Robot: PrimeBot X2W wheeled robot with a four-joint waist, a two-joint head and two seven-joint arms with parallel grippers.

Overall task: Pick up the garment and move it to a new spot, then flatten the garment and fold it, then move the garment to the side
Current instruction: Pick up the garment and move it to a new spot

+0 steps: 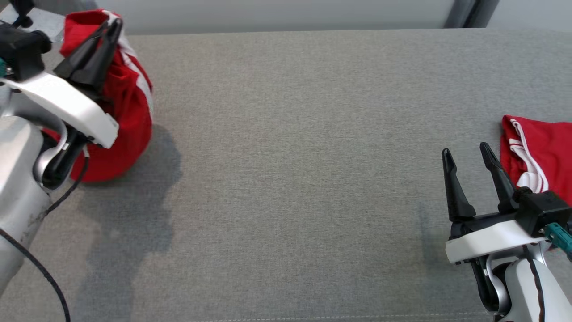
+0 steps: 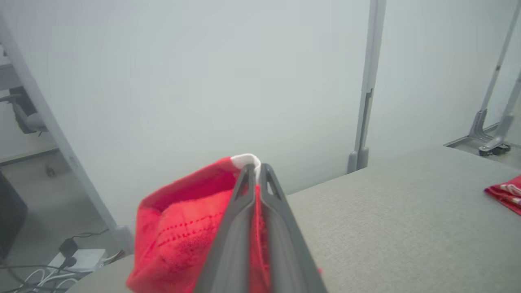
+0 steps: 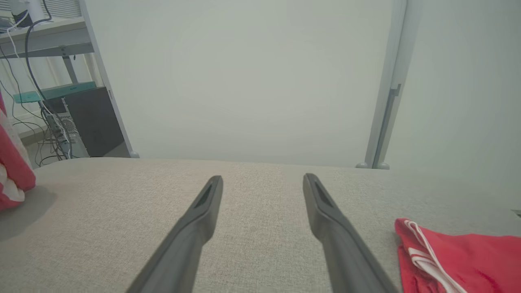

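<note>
The left gripper (image 1: pixel 114 26) has its two dark fingers pressed together on a fold of the garment (image 1: pixel 132 116), with a white-hemmed edge pinched right at the tips (the left wrist view catches this closest). The garment is red with a white stripe down one side. It hangs bunched from the grip at the far left of the grey table (image 1: pixel 290 156). Its lower end seems to rest on the surface, though the arm hides part of it. From the left wrist, the fabric shows a dotted row of stitching that the head view is too distant to give. The right gripper (image 1: pixel 467 154) hovers over the table's right side, fingers spread with nothing between them. Just beside it lies a second red piece (image 1: pixel 543 147) with white piping, flat on the table and well apart from the held garment.
</note>
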